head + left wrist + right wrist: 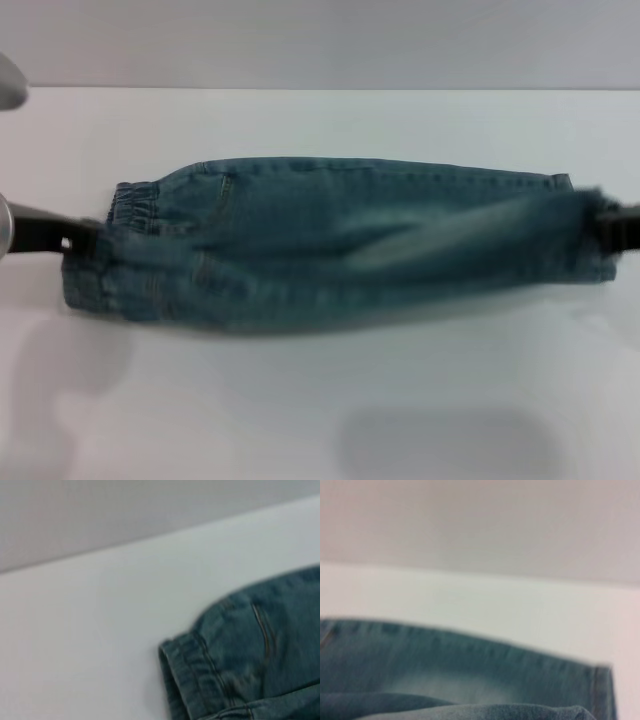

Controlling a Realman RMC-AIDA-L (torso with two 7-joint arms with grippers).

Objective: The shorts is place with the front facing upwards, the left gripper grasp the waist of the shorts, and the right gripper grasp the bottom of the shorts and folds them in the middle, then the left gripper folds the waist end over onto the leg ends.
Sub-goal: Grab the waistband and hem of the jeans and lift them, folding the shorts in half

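Observation:
The blue-green denim shorts [340, 245] lie lengthwise across the white table, doubled along their length. The near layer sits raised over the far one. The gathered waist [135, 205] is at the left and the leg ends [585, 235] at the right. My left gripper [75, 238] comes in from the left edge, shut on the near waist corner. At the right end, my right gripper [605, 225] is shut on the near hem. Both sets of fingertips are buried in cloth. The left wrist view shows the waistband [187, 675], and the right wrist view shows a stitched hem [602, 690].
The white table [320, 400] reaches back to a pale wall, its far edge [320, 88] running behind the shorts. A silver part of my left arm [10, 80] shows at the upper left corner of the head view.

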